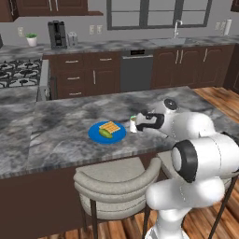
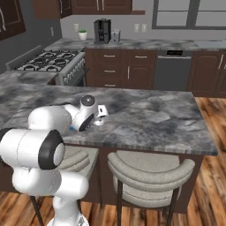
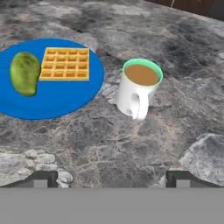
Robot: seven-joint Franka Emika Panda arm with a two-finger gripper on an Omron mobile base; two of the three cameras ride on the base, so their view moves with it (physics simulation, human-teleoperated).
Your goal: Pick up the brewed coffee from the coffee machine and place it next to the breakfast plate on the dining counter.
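The brewed coffee [image 3: 136, 87], a white mug with a green rim and brown liquid, stands upright on the dining counter [image 3: 131, 144] just right of the breakfast plate [image 3: 50, 103]. That blue plate carries a waffle square and a green food piece. In the left base view the mug [image 1: 133, 124] sits between the plate [image 1: 107, 132] and my hand. My gripper [image 3: 111, 178] is open, its fingertips [image 3: 41, 178] wide apart and pulled back from the mug, holding nothing. The coffee machine [image 1: 57, 34] stands on the back counter, far off.
Two padded stools [image 1: 116, 184] sit against the dining counter's near side under my arm. A stove [image 1: 18, 72] is at the left. A small plant [image 1: 31, 39] and a silver toaster [image 1: 72, 38] flank the coffee machine. The sink faucet [image 1: 176, 28] is at the back right.
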